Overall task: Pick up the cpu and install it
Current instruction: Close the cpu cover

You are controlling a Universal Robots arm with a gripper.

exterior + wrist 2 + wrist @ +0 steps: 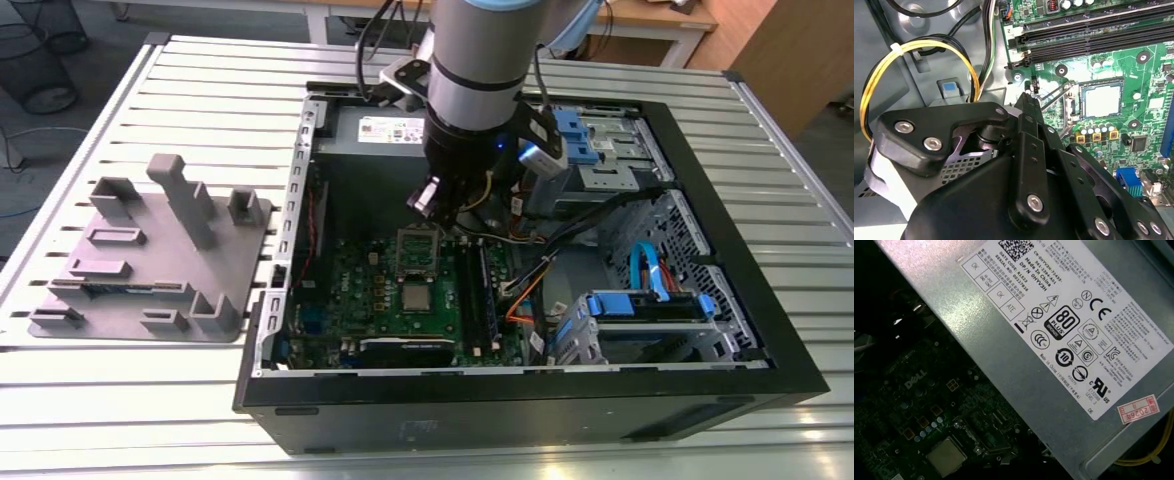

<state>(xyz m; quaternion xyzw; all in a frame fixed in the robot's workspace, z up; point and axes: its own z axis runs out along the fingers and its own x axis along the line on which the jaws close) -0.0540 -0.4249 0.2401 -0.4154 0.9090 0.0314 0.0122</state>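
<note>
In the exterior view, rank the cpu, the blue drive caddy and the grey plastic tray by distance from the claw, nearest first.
From the claw:
1. cpu, just below it on the green motherboard.
2. blue drive caddy, toward the exterior view's right, inside the case.
3. grey plastic tray, outside the case, at the exterior view's left.

You have an open black computer case (747, 330) lying on a slatted metal table (200, 80), with a green motherboard (387, 290) inside it. The grey power supply (1019, 340) sits at the far end, yellow wires (929, 47) looping nearby. A grey plastic tray (147, 260) with upright posts rests at the exterior view's left.
</note>
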